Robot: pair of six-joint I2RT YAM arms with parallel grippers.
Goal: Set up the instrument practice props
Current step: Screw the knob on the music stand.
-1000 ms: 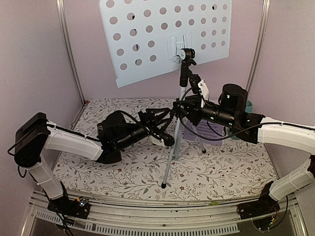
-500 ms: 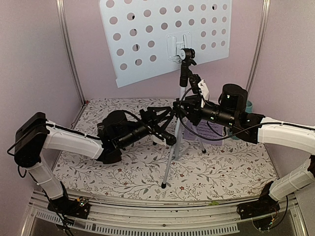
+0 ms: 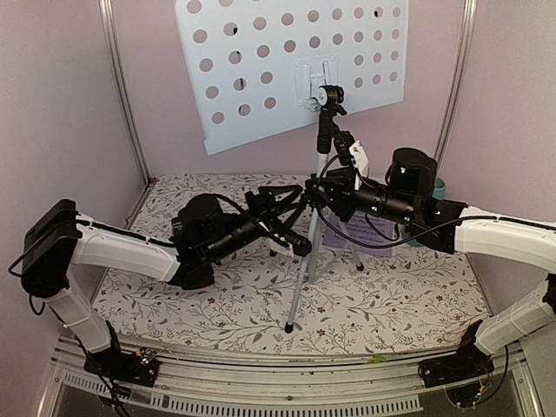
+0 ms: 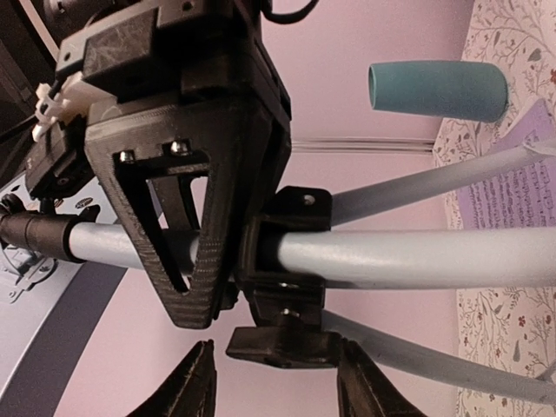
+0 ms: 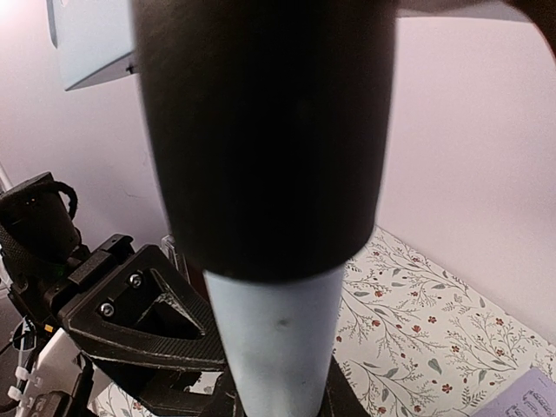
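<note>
On the worktop (image 3: 391, 304) your music stand (image 3: 280, 65) stands upright and top-heavy. The right gripper (image 3: 323, 195) pinches the stand's pole; if that hold slackens, the stand could topple. The left gripper (image 3: 298, 221), spread either side of the stand's clamp knob (image 4: 282, 343), might loosen the collar.

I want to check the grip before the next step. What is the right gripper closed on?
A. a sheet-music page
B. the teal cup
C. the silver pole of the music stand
C: the right gripper is clamped on the music stand's silver pole, while the teal cup stands apart from it, untouched.
</note>
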